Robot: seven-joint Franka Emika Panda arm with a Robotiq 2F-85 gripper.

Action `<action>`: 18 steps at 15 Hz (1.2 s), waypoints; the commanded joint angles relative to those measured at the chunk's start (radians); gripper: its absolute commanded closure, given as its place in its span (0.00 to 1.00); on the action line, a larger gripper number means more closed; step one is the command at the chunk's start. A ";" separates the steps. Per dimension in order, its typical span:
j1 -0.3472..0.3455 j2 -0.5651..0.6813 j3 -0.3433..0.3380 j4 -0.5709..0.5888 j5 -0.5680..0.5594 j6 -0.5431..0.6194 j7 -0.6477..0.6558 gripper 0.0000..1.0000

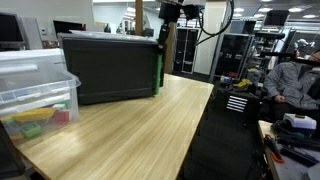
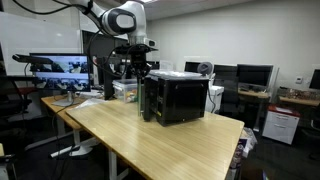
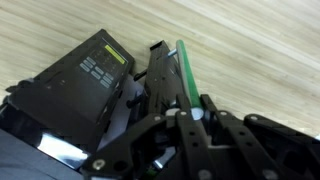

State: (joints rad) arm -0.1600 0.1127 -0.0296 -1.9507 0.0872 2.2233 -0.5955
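Light wooden bench in an open office lab. A black box appliance stands near the bench's far end, its green-edged door swung ajar. The pincer is clamped on that door's edge. A clear plastic bin sits beside the box. Monitors and a seated person are in the background.

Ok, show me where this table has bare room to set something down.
Free: the broad bare wood of the table between the black box and the near edge, and the strip past its green-edged door. Crowded: the gap between box and clear plastic bin, and at the door, where the gripper grips it.
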 commanded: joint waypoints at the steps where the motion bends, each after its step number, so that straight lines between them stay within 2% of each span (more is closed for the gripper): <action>1: 0.033 -0.074 0.006 -0.052 0.027 -0.038 -0.008 0.58; 2: 0.037 -0.086 0.004 -0.058 0.023 -0.044 -0.012 0.57; 4: 0.048 -0.111 0.005 -0.060 0.032 -0.093 -0.028 0.43; 8: 0.064 -0.153 -0.003 -0.077 0.022 -0.116 -0.006 0.16; 9: 0.068 -0.170 -0.008 -0.084 0.015 -0.104 0.007 0.00; 18: 0.077 -0.188 -0.011 -0.059 0.013 -0.151 0.029 0.00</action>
State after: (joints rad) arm -0.0945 0.0194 -0.0327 -2.0270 0.0880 2.1263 -0.5778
